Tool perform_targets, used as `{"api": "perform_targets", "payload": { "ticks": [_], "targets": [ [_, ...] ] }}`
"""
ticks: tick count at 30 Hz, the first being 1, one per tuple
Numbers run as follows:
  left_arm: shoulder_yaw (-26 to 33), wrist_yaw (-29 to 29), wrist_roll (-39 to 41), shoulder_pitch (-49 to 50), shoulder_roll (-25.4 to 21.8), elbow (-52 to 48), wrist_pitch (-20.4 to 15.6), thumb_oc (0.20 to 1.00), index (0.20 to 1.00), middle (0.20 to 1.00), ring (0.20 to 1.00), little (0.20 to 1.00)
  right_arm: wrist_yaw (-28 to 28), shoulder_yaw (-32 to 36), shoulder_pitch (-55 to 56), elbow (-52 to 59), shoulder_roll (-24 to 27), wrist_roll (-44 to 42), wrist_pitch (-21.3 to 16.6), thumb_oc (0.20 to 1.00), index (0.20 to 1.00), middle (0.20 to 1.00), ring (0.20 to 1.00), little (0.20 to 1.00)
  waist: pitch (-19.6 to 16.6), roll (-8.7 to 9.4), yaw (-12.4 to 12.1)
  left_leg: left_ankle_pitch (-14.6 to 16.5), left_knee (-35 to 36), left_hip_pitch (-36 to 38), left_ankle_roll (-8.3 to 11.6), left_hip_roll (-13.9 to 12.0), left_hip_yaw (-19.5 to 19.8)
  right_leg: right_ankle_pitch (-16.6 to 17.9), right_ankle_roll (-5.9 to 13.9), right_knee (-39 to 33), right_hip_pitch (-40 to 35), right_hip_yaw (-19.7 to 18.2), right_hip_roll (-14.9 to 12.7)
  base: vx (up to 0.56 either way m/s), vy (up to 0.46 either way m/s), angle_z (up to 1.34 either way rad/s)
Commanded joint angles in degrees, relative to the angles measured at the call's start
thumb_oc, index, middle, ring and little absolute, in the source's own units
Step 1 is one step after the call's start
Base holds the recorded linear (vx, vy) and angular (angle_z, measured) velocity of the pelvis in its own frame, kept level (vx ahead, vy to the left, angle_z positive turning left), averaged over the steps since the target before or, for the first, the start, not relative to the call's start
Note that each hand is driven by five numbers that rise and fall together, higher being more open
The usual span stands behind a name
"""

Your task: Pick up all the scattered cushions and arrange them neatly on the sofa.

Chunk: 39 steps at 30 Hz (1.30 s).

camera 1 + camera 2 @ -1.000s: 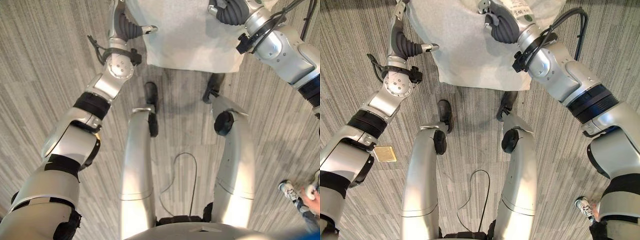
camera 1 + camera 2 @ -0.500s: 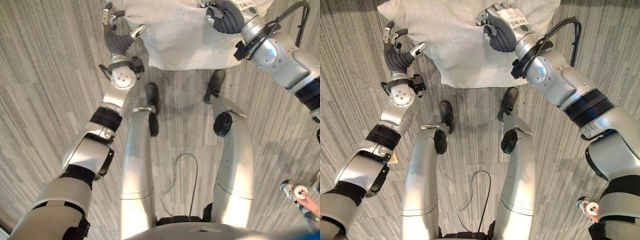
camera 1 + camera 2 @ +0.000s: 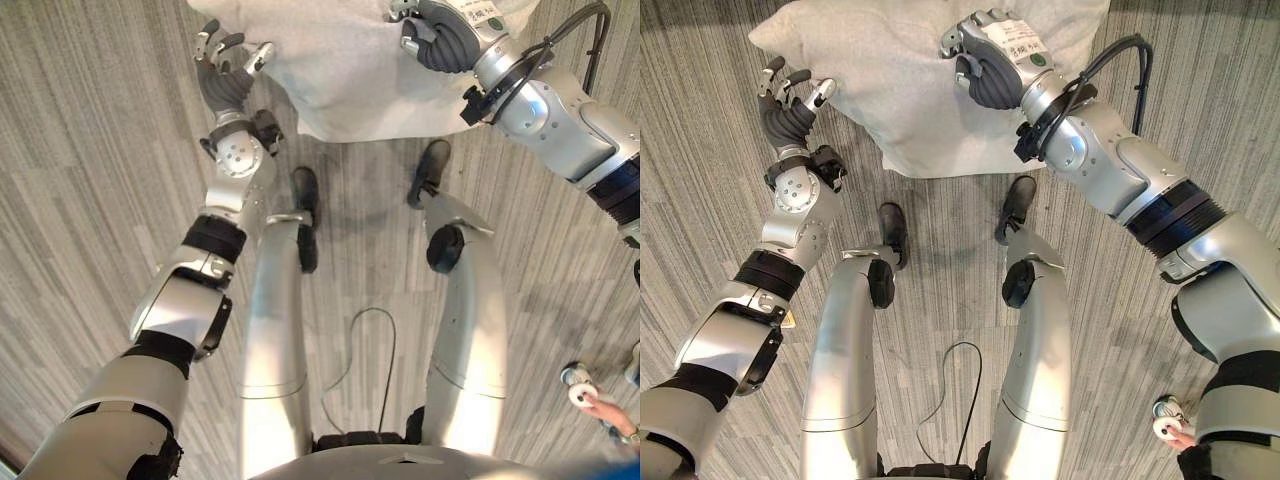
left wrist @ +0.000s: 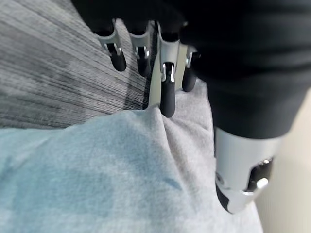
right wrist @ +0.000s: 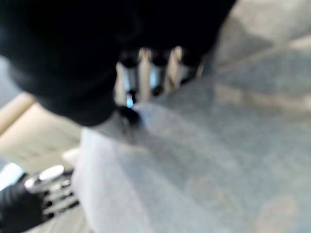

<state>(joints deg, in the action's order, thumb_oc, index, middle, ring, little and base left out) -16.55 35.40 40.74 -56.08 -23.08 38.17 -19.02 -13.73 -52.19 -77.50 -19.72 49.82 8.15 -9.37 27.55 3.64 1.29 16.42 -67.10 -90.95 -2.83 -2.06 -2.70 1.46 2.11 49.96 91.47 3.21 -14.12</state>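
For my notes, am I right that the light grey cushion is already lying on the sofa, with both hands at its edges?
Not quite: the cushion is held above the carpeted floor, as the right eye view shows. The left hand and right hand are at its edges.

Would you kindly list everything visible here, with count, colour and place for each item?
Pale grey square fabric cushion: one, light grey, held above the floor ahead of the robot, between its two hands.
Striped grey carpet floor: one, grey with fine lines, under everything.
Person's hand: one, at the lower right edge of the left eye view, holding a small white object whose nature I cannot tell.
Left hand: one, silver fingers with dark tips, straight and spread, at the cushion's left corner; in the left wrist view the fingers reach the cushion's edge.
Right hand: one, dark ribbed cover uppermost, gripping the cushion's right half; its fingers are hidden beneath.
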Motion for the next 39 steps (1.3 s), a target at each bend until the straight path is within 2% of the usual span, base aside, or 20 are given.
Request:
{"api": "perform_targets", "payload": {
  "ticks": [1, 2, 7, 9, 13, 22, 26, 39],
  "targets": [
    [2.4, 1.8, 2.7, 6.0, 3.6, 1.8, -1.7, 1.0, 1.0, 1.0, 1.0, 1.0, -2.6, 2.2, -0.7, 8.1, -1.0, -1.0, -3.1, 0.2, 0.2, 0.2, 0.2, 0.2, -1.0, -0.97, -0.3, -4.4, 8.4, 1.0, 3.93, 3.1, 4.8, -10.6, 2.41, 10.8, -1.5, -3.2, 1.9, 0.0, 0.0, 0.0],
    [3.4, 2.7, 2.3, 7.2, 3.2, -0.2, -2.9, 1.0, 1.0, 1.0, 1.0, 1.0, -2.9, 2.6, -0.2, 8.2, -1.0, -0.8, -3.2, 0.2, 0.2, 0.2, 0.2, 0.2, -1.0, -1.0, -0.5, -4.3, 8.1, 1.0, 3.94, 3.2, 4.7, -10.6, 2.36, 11.0, -1.5, -3.1, 2.0, 0.0, 0.0, 0.0],
    [5.0, 3.3, -0.8, 9.5, 0.5, -4.4, -3.9, 1.0, 1.0, 1.0, 1.0, 1.0, -3.3, 4.1, 1.3, 8.0, -0.6, -1.0, -4.0, 0.2, 0.2, 0.2, 0.2, 0.2, -1.3, -1.34, -0.8, -4.2, 7.7, 1.0, 3.92, 3.3, 5.0, -10.7, 2.32, 11.1, -1.5, -2.9, 2.2, 0.0, 0.0, 0.0],
    [7.7, 4.0, -1.0, 12.0, -0.4, -7.1, -5.5, 1.0, 1.0, 1.0, 1.0, 1.0, -3.4, 5.6, 3.3, 8.0, -0.6, -0.8, -4.2, 0.2, 0.2, 0.2, 0.2, 0.2, -1.5, -1.54, -1.1, -4.1, 7.6, 1.0, 3.98, 3.3, 5.1, -10.8, 2.3, 11.1, -1.5, -2.8, 2.2, 0.0, 0.0, 0.0],
    [9.2, 3.3, -2.3, 14.0, -2.4, -6.5, -4.8, 1.0, 1.0, 1.0, 1.0, 1.0, -3.1, 6.9, 4.4, 7.6, -0.5, -0.7, -4.6, 0.2, 0.2, 0.2, 0.2, 0.2, -1.7, -1.54, -1.4, -4.1, 7.3, 1.0, 4.07, 3.1, 5.1, -10.8, 2.2, 11.4, -1.5, -2.9, 2.3, 0.0, 0.0, -0.01],
    [3.5, -0.3, -8.2, 9.6, -4.5, -4.2, -1.8, 1.0, 1.0, 1.0, 1.0, 1.0, -2.3, 7.1, 3.7, 8.7, -1.0, -1.3, -5.7, 0.2, 0.2, 0.2, 0.2, 0.2, -1.2, -0.93, -0.8, -4.5, 7.1, 1.0, 4.26, 2.9, 5.4, -11.0, 2.24, 12.0, -1.5, -3.2, 2.3, 0.0, -0.003, 0.0],
    [-0.1, -1.9, -8.2, 5.7, -3.6, -3.3, -1.5, 1.0, 1.0, 1.0, 1.0, 1.0, -2.3, 6.1, 2.3, 11.2, -1.3, -1.1, -6.5, 0.2, 0.2, 0.2, 0.2, 0.2, -0.7, -0.64, -0.2, -4.4, 7.1, 1.0, 4.25, 2.7, 5.3, -11.0, 2.33, 11.9, -1.5, -3.2, 2.4, 0.0, 0.002, -0.02],
    [-5.3, -5.2, -7.2, 1.1, -0.6, 0.3, 0.0, 1.0, 1.0, 1.0, 1.0, 1.0, -1.3, 3.3, -1.0, 19.2, -0.7, -2.7, -8.4, 0.2, 0.2, 0.2, 0.2, 0.2, 1.0, -0.32, 1.0, -4.1, 6.8, 1.0, 4.01, 2.2, 5.3, -10.6, 2.75, 11.4, -1.5, -3.4, 3.0, 0.0, 0.0, -0.02]
  ]
}}
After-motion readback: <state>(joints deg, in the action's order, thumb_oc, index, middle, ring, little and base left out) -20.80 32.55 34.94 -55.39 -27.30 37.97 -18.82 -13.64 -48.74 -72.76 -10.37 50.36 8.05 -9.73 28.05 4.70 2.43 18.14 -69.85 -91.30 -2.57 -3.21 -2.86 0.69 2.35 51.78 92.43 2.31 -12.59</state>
